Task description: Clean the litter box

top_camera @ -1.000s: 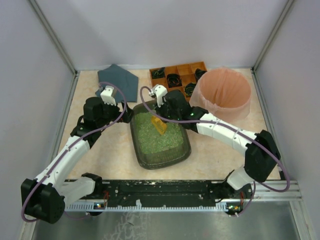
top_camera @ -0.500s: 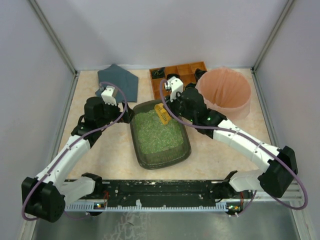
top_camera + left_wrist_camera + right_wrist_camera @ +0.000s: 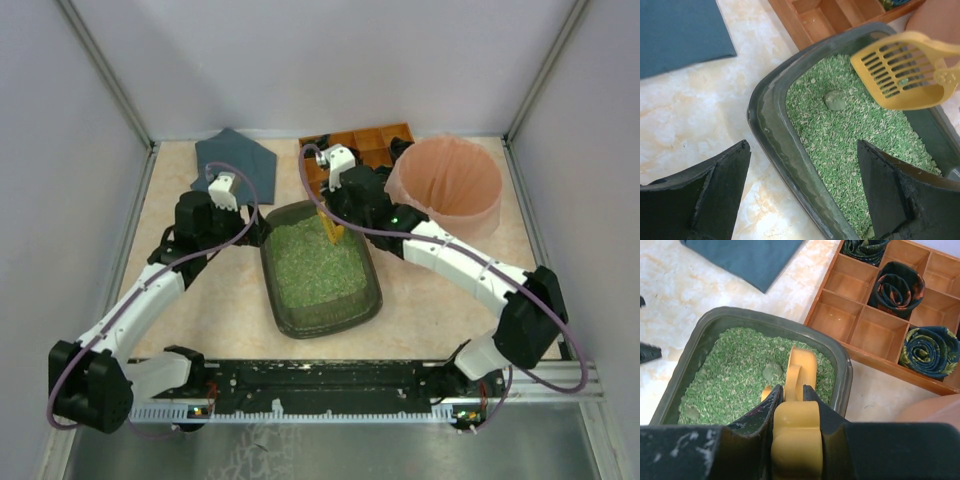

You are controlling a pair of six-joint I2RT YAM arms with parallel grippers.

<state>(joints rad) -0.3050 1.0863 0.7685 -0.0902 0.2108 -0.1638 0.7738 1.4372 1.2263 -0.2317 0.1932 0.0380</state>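
Litter box (image 3: 771,131): stiff plastic, prob. heavy when filled, grab by rim; left fingers (image 3: 715,190) wide; right fingers (image 3: 752,427) pinch scoop (image 3: 905,70).

Left arm (image 3: 140,305) and right arm (image 3: 460,265) match: white shells, chunky black joints, a mauve cable (image 3: 577,362) looping along each, black rail (image 3: 330,375) at six o'clock, matte black claw fingers (image 3: 715,195), scuffed on the right.

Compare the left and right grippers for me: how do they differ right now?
The left gripper is open and empty; the right gripper is shut on the handle of the yellow scoop. The left gripper straddles the side rim of the litter box; the right gripper is over its far end. Both are black and two-fingered.
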